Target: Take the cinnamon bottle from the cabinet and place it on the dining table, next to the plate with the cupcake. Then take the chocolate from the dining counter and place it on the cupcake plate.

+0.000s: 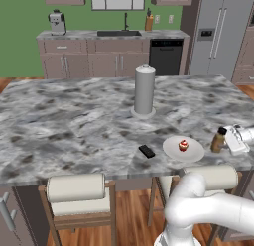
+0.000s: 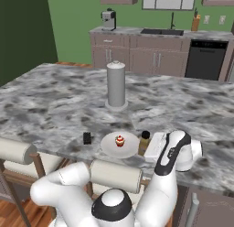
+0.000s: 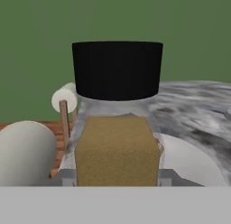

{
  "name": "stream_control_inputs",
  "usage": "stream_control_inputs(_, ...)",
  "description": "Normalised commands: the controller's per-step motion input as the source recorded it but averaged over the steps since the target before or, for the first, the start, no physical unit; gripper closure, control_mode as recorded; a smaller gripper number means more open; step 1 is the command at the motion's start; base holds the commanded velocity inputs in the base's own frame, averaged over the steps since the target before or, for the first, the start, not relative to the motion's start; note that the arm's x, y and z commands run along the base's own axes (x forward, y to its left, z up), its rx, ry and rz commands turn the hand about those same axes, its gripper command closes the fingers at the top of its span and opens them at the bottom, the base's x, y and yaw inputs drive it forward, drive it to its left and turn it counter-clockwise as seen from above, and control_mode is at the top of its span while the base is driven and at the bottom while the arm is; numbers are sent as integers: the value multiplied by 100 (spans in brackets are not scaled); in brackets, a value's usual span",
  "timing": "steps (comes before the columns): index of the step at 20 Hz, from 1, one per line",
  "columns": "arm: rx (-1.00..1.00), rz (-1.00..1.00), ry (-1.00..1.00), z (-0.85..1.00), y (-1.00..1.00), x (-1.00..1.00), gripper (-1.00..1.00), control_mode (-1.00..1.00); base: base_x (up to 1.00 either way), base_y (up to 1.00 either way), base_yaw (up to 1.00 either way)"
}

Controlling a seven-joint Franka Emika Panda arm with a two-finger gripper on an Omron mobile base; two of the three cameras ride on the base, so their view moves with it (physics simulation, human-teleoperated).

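My gripper (image 1: 224,140) is shut on the cinnamon bottle (image 1: 218,140), an amber bottle with a black cap, held upright low over the dining table (image 1: 74,121) near its front edge. The bottle stands just right of the white plate (image 1: 171,150), which carries the red-topped cupcake (image 1: 183,145). The black chocolate (image 1: 146,151) lies flat on the marble left of the plate. From the right base view the bottle (image 2: 144,143) sits between plate (image 2: 109,146) and gripper (image 2: 149,146). In the hand view the bottle (image 3: 117,128) stands between my fingers, with the plate rim (image 3: 189,160) behind it.
A tall grey paper-towel cylinder (image 1: 144,90) stands mid-table behind the plate. Padded stools (image 1: 75,188) are tucked under the front edge. Mauve-brown cabinets (image 1: 114,64), a sink worktop and a fridge (image 1: 218,31) line the far wall.
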Motion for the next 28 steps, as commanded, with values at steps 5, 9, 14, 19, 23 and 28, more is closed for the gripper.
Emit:
stream_control_inputs(5, 0, 1, 0, -26, 0, 25, 100, -100, 0, 0, 0)
stream_control_inputs(9, 0, 0, 0, -23, -4, 24, 100, -100, 0, 0, 0)
stream_control_inputs(14, 0, 0, 0, -18, -12, 22, 100, -100, 0, 0, 0)
stream_control_inputs(19, 0, 0, 0, -15, -12, 22, 100, -100, 0, 0, 0)
stream_control_inputs(23, 0, 0, 0, -14, -6, 26, 100, -100, 0, 0, 0)
stream_control_inputs(28, 0, 0, 0, -20, -7, 12, 100, -100, 0, 0, 0)
